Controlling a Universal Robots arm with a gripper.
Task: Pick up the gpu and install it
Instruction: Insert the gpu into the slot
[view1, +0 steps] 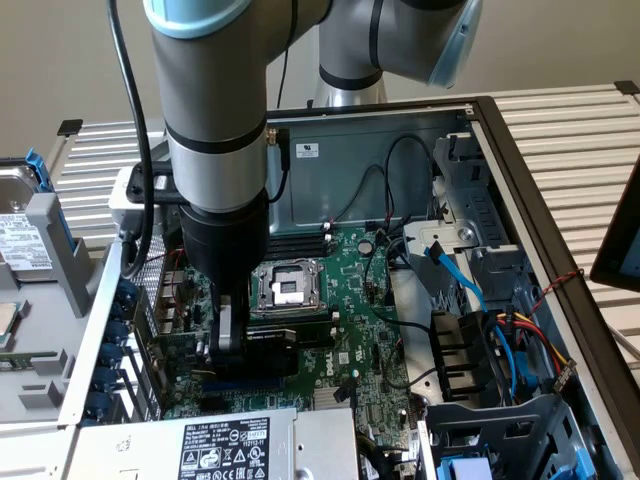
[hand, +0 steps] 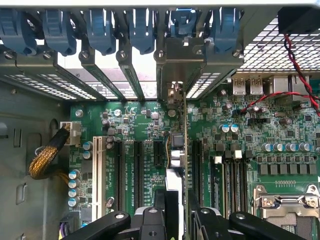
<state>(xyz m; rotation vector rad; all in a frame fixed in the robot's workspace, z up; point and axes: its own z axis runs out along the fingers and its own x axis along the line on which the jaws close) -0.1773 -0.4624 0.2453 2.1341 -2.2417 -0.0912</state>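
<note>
My gripper (view1: 228, 345) reaches down into the open computer case over the expansion slots of the green motherboard (view1: 372, 300). It is shut on the gpu (view1: 296, 340), whose black cooler sticks out toward the exterior view's right. In the wrist view the gpu (hand: 185, 150) stands on edge between my black fingers (hand: 150, 222). It runs in line with the black slots (hand: 159, 152), and its silver bracket (hand: 176, 62) sits at the rear slot openings. Whether its lower edge is in a slot is hidden.
Blue retention clips (hand: 100, 30) line the rear slot bays. A white slot (hand: 97, 170) and a braided cable (hand: 47, 157) lie beside the black slots. The CPU socket (view1: 285, 285), blue and coloured cables (view1: 480, 300), drive cage (view1: 465, 235) and power supply (view1: 220, 445) crowd the case.
</note>
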